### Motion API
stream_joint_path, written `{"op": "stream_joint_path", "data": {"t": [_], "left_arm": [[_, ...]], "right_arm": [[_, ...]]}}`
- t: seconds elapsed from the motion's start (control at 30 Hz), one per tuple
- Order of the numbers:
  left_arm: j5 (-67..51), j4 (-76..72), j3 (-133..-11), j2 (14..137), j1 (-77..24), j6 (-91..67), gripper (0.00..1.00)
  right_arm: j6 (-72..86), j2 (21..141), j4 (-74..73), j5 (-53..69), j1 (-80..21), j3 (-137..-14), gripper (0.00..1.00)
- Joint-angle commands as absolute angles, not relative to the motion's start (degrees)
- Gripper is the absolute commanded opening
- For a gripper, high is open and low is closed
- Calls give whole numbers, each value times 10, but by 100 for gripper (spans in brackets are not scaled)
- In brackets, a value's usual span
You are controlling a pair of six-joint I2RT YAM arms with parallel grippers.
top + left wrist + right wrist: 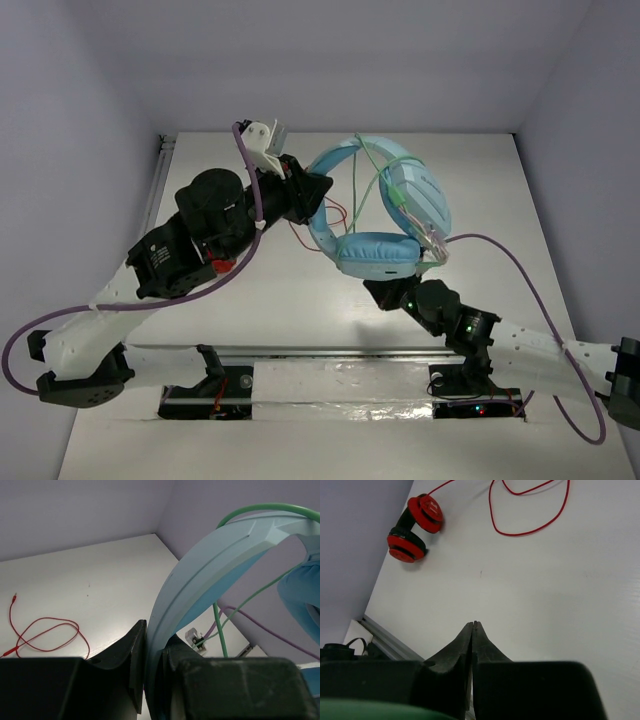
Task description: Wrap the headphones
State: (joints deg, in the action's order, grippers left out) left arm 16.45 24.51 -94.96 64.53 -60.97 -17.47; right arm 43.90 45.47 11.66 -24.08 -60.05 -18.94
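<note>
Nearest the bases, the right arm (450,315) sits under the headphones (385,255), and their near ear cup overlaps only its fingertips in the top view. The right fingers (462,652) are clenched tip to tip with nothing showing between them, and they point over bare bench (560,605). The headphones are over the middle of the bench, tilted. One padded cup faces the bases, the far cup (425,195) lies beyond it, and the wide headband (210,565) arches round to the left. The left fingers (131,665) are clamped on that headband near its left end, one on each face, and the headphones look held clear of the bench. The pale green cable (372,175) loops loosely over the headband and far cup, with a strand hanging below the band in the left wrist view. Left of the headphones a red cable (45,635) lies in loose curls on the bench. Further left, under the left arm (190,240), lie small red headphones (412,530).
</note>
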Motion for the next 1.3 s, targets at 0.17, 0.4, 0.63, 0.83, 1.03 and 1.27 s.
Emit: {"op": "stream_joint_path", "data": {"t": [0.17,0.4,0.63,0.83,1.03,1.27], "left_arm": [[340,-23,-826,588,-606,-253,0],[467,-109,-782,611,-606,-259,0],[575,-167,-777,645,-600,-197,0],[606,-175,-790,678,-600,-166,0],[627,-169,-752,693,-595,-153,0],[615,-121,-695,692,-595,-175,0]], "right_arm": [[465,485,112,-241,-611,-206,0],[481,533,56,-310,-671,-257,0],[511,576,-2,-382,-774,-317,0],[537,663,-59,-439,-865,-396,0],[553,741,-165,-515,-956,-498,0],[582,755,-285,-551,-1001,-587,0]]}}
